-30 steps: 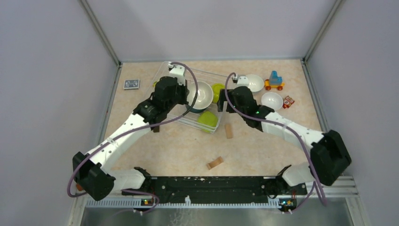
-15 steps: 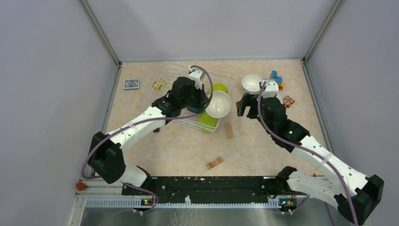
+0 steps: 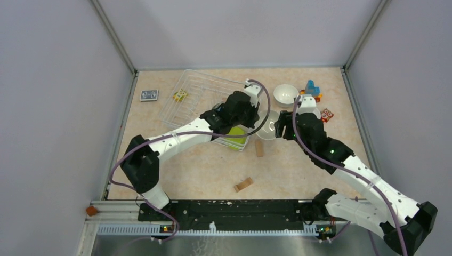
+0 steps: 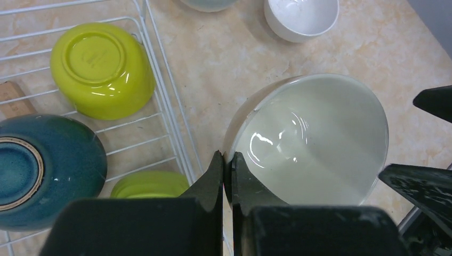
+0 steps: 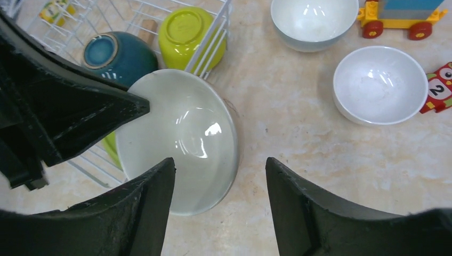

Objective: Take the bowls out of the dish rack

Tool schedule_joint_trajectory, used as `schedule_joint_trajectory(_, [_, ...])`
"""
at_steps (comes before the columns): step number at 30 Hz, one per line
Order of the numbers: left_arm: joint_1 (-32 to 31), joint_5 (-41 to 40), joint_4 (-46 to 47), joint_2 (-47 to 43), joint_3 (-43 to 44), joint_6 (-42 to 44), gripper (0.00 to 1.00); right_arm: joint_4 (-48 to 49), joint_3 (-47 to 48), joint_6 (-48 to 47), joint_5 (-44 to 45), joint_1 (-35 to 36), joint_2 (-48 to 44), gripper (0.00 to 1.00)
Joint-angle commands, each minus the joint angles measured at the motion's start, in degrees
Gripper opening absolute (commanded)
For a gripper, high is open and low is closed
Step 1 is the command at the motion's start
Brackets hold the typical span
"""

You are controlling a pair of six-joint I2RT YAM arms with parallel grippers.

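Swung rightward off the dish rack (image 3: pixel 189 96), left gripper (image 4: pixel 227 160) pinches the beige bowl (image 4: pixel 314 144); right gripper (image 5: pixel 219 165) gapes around its edge.

There are six bowls. Two are white, a white bowl (image 5: pixel 314 21) and a second white bowl (image 5: pixel 379 84). One is a pale beige bowl (image 4: pixel 314 144) and one a dark teal bowl (image 4: pixel 42 170). Two are lime green, an upturned lime bowl (image 4: pixel 101 69) and a second lime bowl (image 4: pixel 149 184). There is one wire dish rack (image 3: pixel 192 98). Three wooden blocks show: a first block (image 3: pixel 259 148) and a second block (image 3: pixel 243 184) on the open tabletop (image 3: pixel 202 170), and a third block (image 4: pixel 10 101) seen through the rack wires. There is also one toy vehicle (image 3: pixel 311 89), one red number tile (image 3: pixel 327 114), one small yellow toy (image 3: pixel 180 96) and one dark card box (image 3: pixel 149 95).
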Motion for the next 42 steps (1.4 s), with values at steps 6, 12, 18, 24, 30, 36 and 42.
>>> schedule_joint_trajectory(6, [-1.9,-2.1,6.9,-0.4,4.2,1.6,0.0,-1.7,0.8,2.8,7.6,0.5,4.1,0.5])
schedule_joint_trajectory(12, [-1.9,4.1,8.2,-1.2,4.3,0.6,0.0,-0.1,-0.7,4.3,8.8,0.5,5.1,0.31])
schedule_joint_trajectory(18, [-1.7,4.7,8.8,-2.4,3.7,-0.5,0.39,0.8,-0.6,7.4,9.0,-1.1,5.9,0.0])
schedule_joint_trajectory(24, [0.0,3.9,8.8,-4.9,0.3,-2.1,0.8,1.6,-0.4,11.5,3.5,-8.9,8.8,0.0])
schedule_joint_trajectory(30, [1.9,1.1,9.8,-10.1,-3.7,0.0,0.99,2.0,0.4,15.3,3.7,-13.6,12.9,0.0])
schedule_joint_trajectory(36, [3.6,-3.8,6.4,-14.6,-7.2,0.5,0.99,7.0,-0.4,19.6,-8.6,-22.1,20.2,0.0])
schedule_joint_trajectory(42, [5.8,-5.8,3.1,-18.4,-8.6,2.0,0.99,10.1,3.0,21.3,-7.9,-24.1,29.0,0.0])
